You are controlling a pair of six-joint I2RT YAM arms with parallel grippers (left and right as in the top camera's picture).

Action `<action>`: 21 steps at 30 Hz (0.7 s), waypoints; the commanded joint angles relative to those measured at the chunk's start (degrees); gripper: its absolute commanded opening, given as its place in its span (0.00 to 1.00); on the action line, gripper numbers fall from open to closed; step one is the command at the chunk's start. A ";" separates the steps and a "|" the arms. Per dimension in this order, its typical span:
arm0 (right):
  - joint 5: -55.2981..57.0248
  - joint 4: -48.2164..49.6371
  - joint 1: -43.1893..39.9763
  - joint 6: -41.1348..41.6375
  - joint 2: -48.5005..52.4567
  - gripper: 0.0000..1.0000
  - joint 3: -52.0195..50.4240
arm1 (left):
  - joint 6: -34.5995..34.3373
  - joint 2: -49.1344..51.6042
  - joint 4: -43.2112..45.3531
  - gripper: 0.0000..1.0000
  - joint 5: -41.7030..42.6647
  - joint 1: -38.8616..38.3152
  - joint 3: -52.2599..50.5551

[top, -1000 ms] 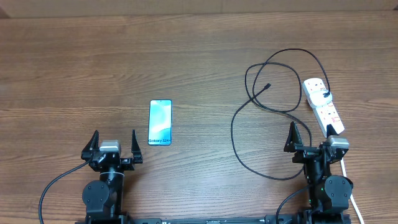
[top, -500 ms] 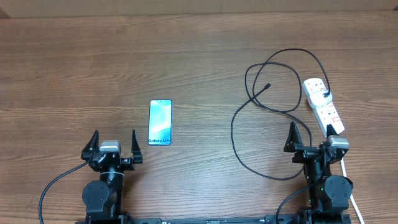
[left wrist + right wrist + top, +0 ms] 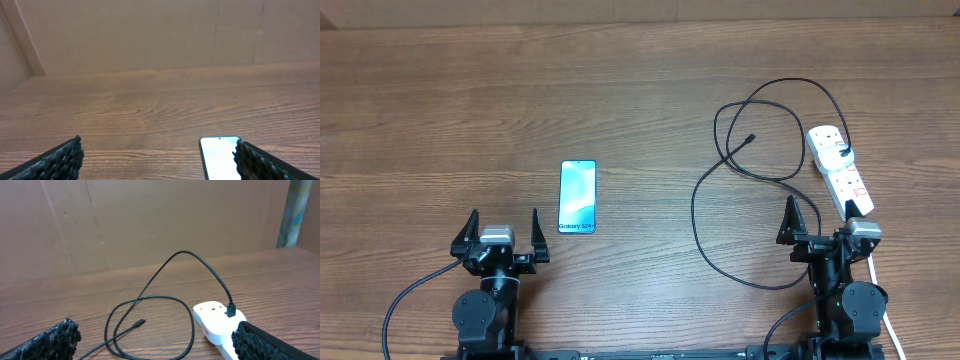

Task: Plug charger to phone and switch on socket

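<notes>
**Operator:** So, where do my grippers stand?

**Describer:** Both sit at the near edge of the wooden table, pointing away from you. Your left gripper has its two dark, ribbed fingers spread wide, with only bare wood between them. Your right gripper is spread just as wide and holds nothing. Seen from above, its right-hand side overlaps the near end of the socket. I cannot tell whether the two touch.

**Operator:** And the phone?

**Describer:** The phone lies flat and face up, its screen light blue. Its long side runs away from you, and the words "Galaxy S24+" are at its near edge. It rests just ahead of your left gripper and a little to the right. In your left wrist view, its far end shows just beside the right finger.

**Operator:** Where is the charger?

**Describer:** The charger is a thin black cable lying in loose loops on the right half of the table, well apart from the phone. Its black plug sits in the far end of the socket, a white power strip with small red switches that lies at a slant ahead of your right gripper. From the plug the cable arches up, then curls away to the left. The small connector tip lies free on the wood to the left of the socket, inside the loops. One long bend sweeps back toward you and passes out of sight at your right arm.
</notes>
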 commanded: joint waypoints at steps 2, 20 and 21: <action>0.13 0.37 -0.09 -0.07 0.00 1.00 -0.59 | -0.76 -0.44 0.22 1.00 0.39 0.61 -0.39; 0.13 0.37 -0.09 -0.07 0.00 1.00 -0.59 | -4.90 -0.44 1.64 0.99 3.69 0.57 -0.39; 0.13 0.37 -0.11 -0.09 0.00 1.00 -0.59 | -7.06 -0.44 1.73 1.00 4.57 0.57 -0.37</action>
